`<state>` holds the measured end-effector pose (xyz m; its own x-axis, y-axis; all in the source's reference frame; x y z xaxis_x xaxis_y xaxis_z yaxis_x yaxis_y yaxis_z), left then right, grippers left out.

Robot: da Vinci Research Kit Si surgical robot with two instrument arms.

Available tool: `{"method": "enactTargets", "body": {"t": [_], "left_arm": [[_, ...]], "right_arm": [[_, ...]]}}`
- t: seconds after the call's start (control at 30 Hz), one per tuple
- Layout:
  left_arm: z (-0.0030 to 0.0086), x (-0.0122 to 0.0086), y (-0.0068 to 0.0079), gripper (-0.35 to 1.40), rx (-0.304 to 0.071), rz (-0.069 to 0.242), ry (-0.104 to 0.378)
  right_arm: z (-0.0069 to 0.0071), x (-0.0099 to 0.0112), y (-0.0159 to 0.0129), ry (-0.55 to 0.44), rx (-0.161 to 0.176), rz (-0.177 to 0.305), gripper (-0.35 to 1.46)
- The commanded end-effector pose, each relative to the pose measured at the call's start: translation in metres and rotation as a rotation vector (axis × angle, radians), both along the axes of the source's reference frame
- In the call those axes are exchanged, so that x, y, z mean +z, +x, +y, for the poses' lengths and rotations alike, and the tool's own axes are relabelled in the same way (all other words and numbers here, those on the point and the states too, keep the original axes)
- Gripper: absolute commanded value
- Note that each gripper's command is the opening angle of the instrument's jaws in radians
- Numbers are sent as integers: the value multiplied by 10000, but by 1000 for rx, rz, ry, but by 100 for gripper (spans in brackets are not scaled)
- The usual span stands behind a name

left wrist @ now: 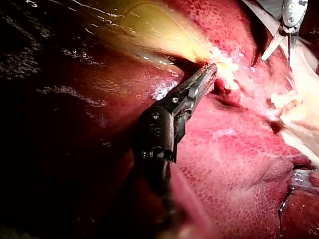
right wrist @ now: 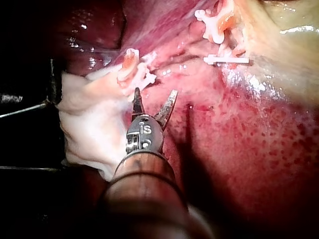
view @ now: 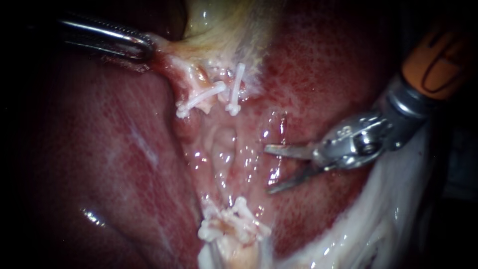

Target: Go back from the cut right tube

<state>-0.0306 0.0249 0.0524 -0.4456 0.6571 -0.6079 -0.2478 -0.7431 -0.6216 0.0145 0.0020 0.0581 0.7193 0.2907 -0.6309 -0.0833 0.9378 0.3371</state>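
With blades apart and empty at centre right, my right instrument could nick the liver on withdrawal, while my left instrument, upper left, clamps pale tissue.

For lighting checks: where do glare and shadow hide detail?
Endoscope view: glints on the wet liver, left instrument lost in darkness up its shaft. Left wrist view: tissue beside the shaft lost in black. Right wrist view: right instrument shadows the liver beside it.

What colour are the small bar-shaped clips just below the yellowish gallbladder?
White. The small bar-shaped clips show best in the endoscope view.
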Motion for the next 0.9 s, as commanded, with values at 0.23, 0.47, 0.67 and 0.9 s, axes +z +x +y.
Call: {"method": "enactTargets", "body": {"t": [0.23,0.47,0.67,0.9], "left_arm": [[1,1,0,-35,0,0,0],[1,4,-1,-35,0,1,-1],[-3,21,-9,-35,-4,5,-9],[-22,56,-29,-35,9,0,17]], "right_arm": [[8,-6,-30,-71,16,-83,145],[11,-8,-33,-70,9,-107,145],[11,-8,-33,-35,-4,-99,145],[10,-7,-33,-9,-1,-99,145]]}}
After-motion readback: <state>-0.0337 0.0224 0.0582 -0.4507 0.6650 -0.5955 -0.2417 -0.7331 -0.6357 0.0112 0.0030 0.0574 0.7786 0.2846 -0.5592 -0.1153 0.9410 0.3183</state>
